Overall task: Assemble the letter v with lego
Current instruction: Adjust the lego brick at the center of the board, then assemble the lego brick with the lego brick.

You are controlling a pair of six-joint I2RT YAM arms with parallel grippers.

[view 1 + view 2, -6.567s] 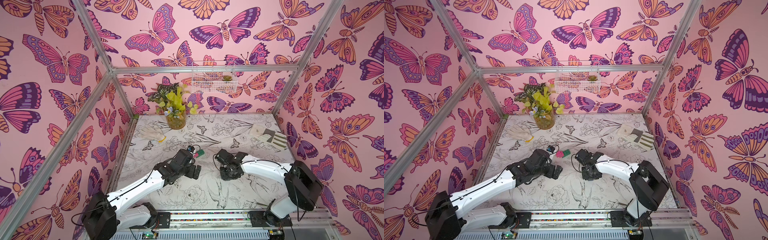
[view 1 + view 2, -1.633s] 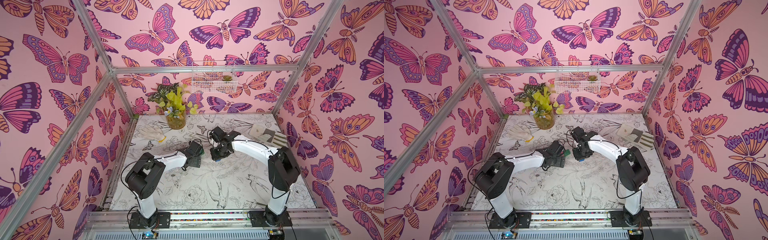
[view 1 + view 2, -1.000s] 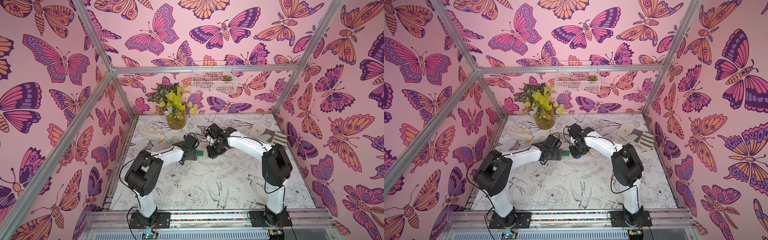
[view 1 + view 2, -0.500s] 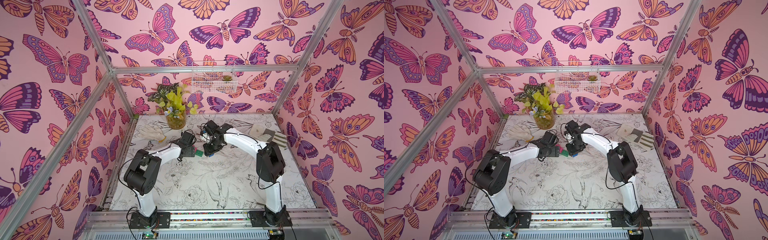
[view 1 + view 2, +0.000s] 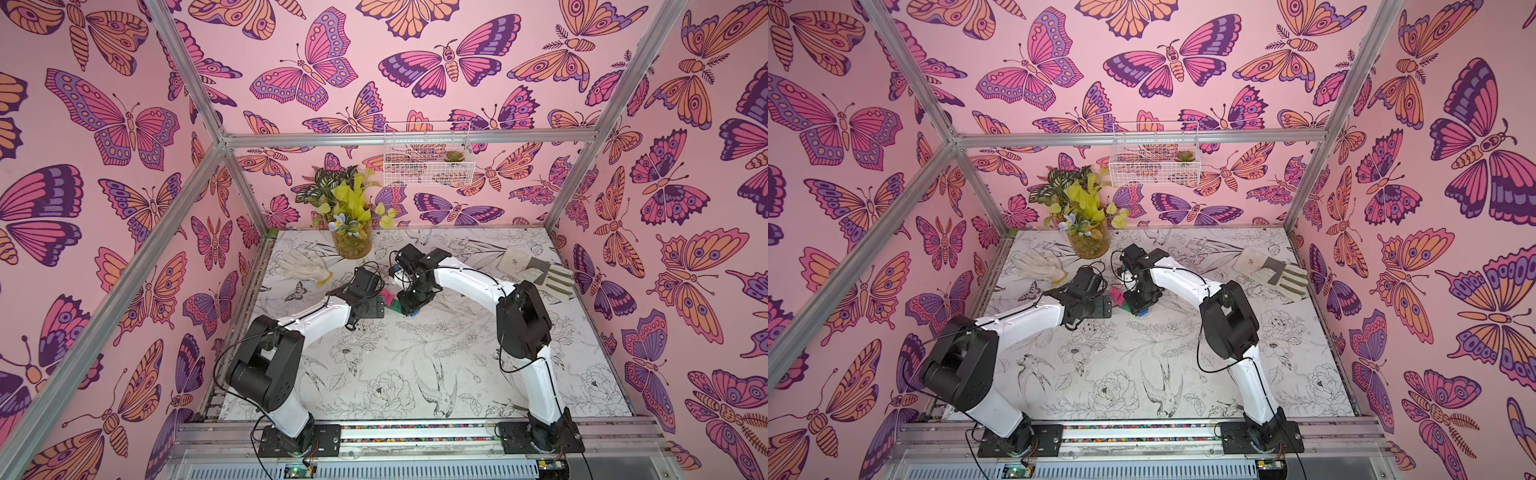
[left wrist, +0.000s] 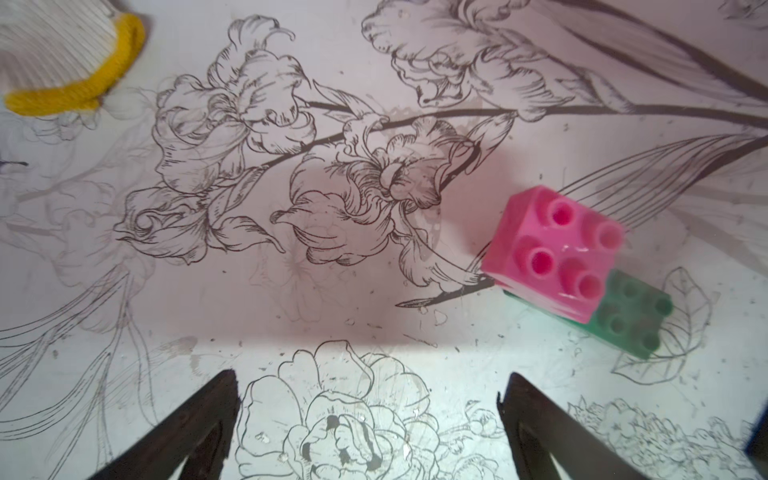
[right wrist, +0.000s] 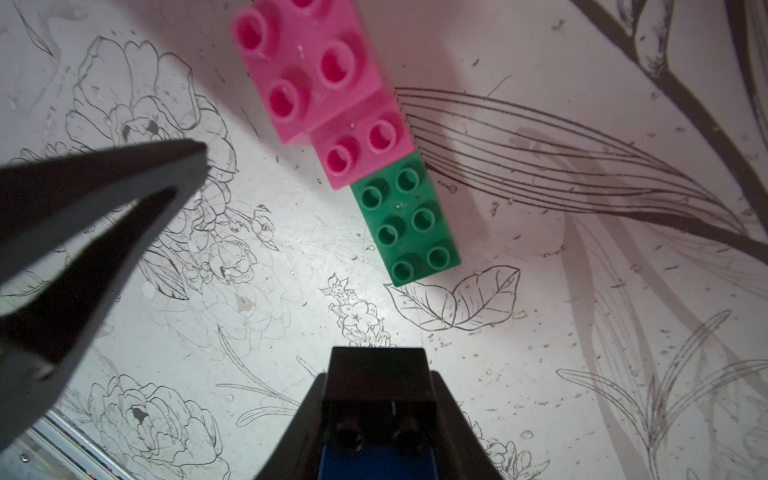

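Lego on the table: two pink bricks [image 7: 307, 62] step down onto a longer green brick [image 7: 407, 220], also in the left wrist view as pink [image 6: 552, 249] over green [image 6: 631, 316]. This stepped stack is one arm and the bottom of the letter v. My right gripper [image 7: 378, 399] is shut on a black brick joined to a blue one, just short of the green brick's free end. In both top views it hangs over that spot [image 5: 409, 305] [image 5: 1140, 305]. My left gripper [image 6: 370, 399] is open and empty beside the pink end [image 5: 376, 307].
A glass vase of leaves [image 5: 351, 245] stands at the back left, with a white glove with a yellow cuff [image 5: 303, 264] beside it. A grey and white glove [image 5: 536, 270] lies at the back right. A wire basket [image 5: 428, 153] hangs on the back wall.
Since the oldest frames both grippers have come from mid-table to the pink and green stack. Over the last second the arms' elbows shifted to the left while the grippers stayed close to the stack.
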